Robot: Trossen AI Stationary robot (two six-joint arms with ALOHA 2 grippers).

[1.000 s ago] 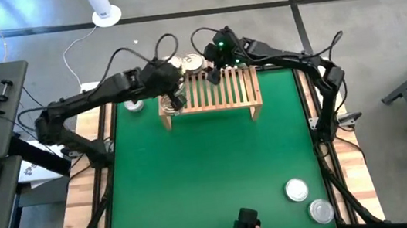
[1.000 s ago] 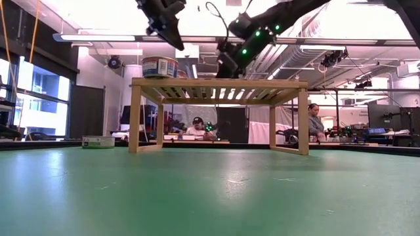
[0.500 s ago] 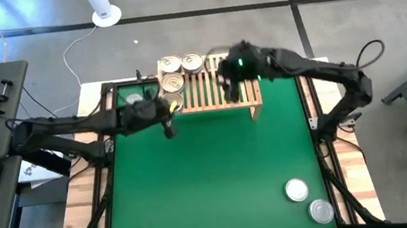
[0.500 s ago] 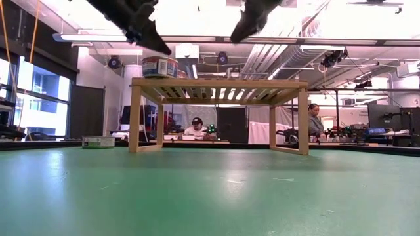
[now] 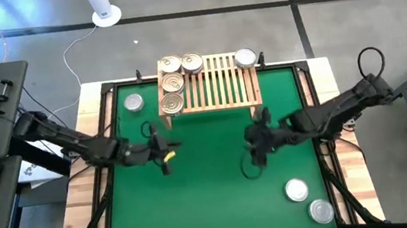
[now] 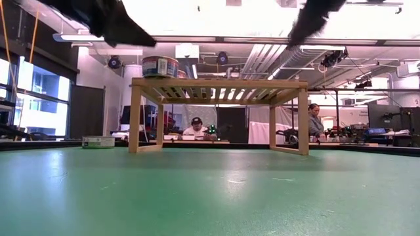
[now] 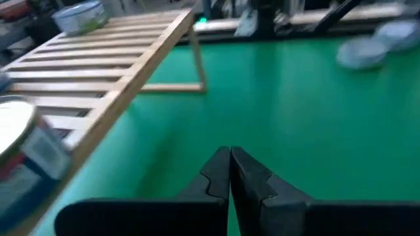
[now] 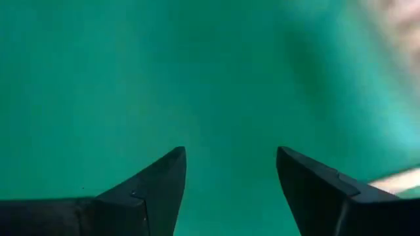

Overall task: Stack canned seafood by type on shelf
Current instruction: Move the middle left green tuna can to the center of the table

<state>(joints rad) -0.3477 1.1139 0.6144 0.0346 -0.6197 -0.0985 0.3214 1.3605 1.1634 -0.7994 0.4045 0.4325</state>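
Round metal seafood tins (image 5: pixel 172 85) sit on your slatted light-wood shelf (image 5: pixel 220 92); left gripper (image 5: pixel 163 155) hovers closed, right gripper (image 5: pixel 255 148) spread empty, both over green mat (image 5: pixel 214 198).

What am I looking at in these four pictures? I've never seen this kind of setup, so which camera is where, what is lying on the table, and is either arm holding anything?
It is a robot with two dark arms at a table covered by a green mat. One picture looks straight down on the table, one looks level across it into the room, and one comes from each arm's wrist.

At the far end stands a low wooden shelf. On its left end are four gold-topped tins; a silver-topped tin sits on its right corner. Another silver tin lies on the mat left of the shelf, and two more silver tins lie at the near right.

The left gripper is shut and holds nothing. The right gripper is open over bare mat, also holding nothing.
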